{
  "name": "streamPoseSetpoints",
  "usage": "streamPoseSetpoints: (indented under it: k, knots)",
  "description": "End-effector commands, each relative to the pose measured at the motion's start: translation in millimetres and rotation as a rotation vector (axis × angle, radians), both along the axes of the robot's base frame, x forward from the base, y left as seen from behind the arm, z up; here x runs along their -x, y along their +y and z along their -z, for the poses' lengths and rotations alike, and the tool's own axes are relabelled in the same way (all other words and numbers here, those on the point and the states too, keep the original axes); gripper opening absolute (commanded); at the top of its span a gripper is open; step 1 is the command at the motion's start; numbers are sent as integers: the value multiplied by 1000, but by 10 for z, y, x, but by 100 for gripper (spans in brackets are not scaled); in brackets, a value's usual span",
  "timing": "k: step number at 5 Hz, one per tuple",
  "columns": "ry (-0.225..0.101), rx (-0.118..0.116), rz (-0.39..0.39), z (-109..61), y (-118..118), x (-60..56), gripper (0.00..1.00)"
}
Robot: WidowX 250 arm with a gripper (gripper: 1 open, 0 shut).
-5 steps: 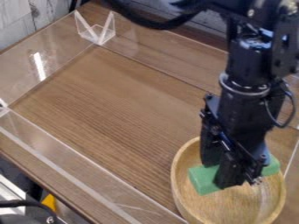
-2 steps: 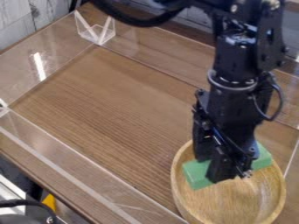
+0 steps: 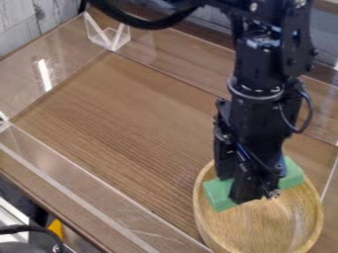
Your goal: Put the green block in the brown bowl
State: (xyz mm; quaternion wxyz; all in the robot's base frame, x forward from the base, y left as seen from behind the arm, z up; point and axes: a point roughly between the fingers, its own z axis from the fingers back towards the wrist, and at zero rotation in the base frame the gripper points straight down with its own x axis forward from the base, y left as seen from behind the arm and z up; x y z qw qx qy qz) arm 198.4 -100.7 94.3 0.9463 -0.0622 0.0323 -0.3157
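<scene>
Taking the brown bowl (image 3: 260, 213) as my landmark: far to its upper left, at the back edge of the wooden table (image 3: 119, 109), a small clear plastic stand (image 3: 107, 32) sits upright, and a low clear wall (image 3: 79, 193) runs along the table's left and near sides, coming close to the bowl at its lower left. The bowl itself rests at the table's near right corner, its thick pale rim cut off by the bottom of the view. Directly above the bowl's left half my arm (image 3: 271, 69) comes down, black and bulky, with my claw (image 3: 251, 193) pointing straight down into the bowl. The green block (image 3: 247, 189) lies across the bowl's upper left part, one end showing left of my fingers near the rim and the other end poking out to the right of them. My jaws stand about half open and straddle the block, and they seem closed on its sides, though my own fingers hide the contact points, so I can't be certain the grip is firm. I also can't tell whether the block touches the bowl's floor or hangs just over it.
</scene>
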Motion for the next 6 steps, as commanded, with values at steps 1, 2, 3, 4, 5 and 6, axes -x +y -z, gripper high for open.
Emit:
streamPoseSetpoints:
  k: [1, 2, 3, 4, 5, 6]
  knots:
    - [-54, 21, -8, -101, 10, -41, 0]
    - [-61, 24, -9, -100, 10, -42, 0]
    - [-67, 26, -12, -99, 10, -41, 0]
    - [-74, 29, -16, -99, 11, -40, 0]
    - [-73, 30, -21, -96, 8, -42, 0]
    - [-72, 31, -27, -93, 6, -43, 0]
